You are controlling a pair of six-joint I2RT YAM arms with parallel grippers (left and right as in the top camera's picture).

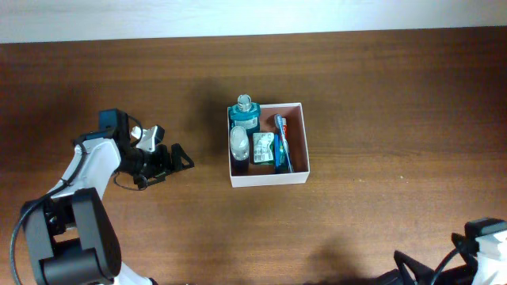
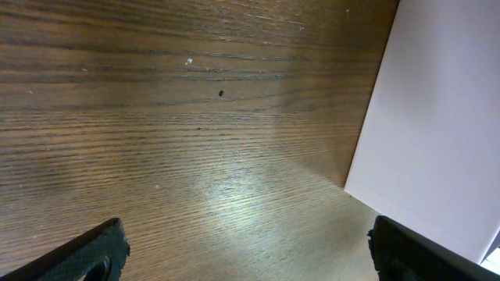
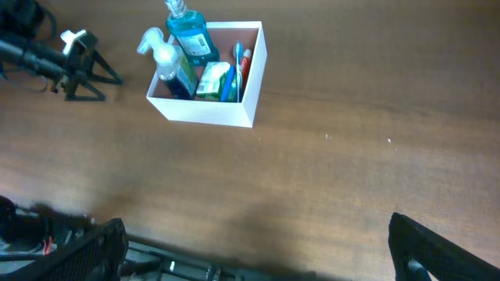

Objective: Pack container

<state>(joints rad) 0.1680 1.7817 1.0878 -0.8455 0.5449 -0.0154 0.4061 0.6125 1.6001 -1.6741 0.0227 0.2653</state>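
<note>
A square, white-walled container (image 1: 269, 180) sits near the middle of a brown wooden tabletop (image 1: 380, 95). Its sides run roughly parallel to the tabletop's far edge.

- **Contents:** A blue bottle (image 1: 244, 117) stands in the far left corner, rising above the rim. A white spray bottle (image 1: 239, 141) stands just beside it against the left wall. A green packet (image 1: 264, 148) is in the middle, with a toothpaste tube (image 1: 283, 142) to its right. A strip of reddish-brown floor shows along the right wall.
- **Left arm:** The left arm (image 1: 91, 162) reaches in from the left. The left jaws are spread wide, hold nothing, and point at the container's left wall, near it but not touching.
- **Right arm:** The right arm (image 1: 487, 237) sits at the near right corner, well apart from the container. The right jaws are also spread wide and hold nothing.

Bare wood lies open on every side of the container.
</note>
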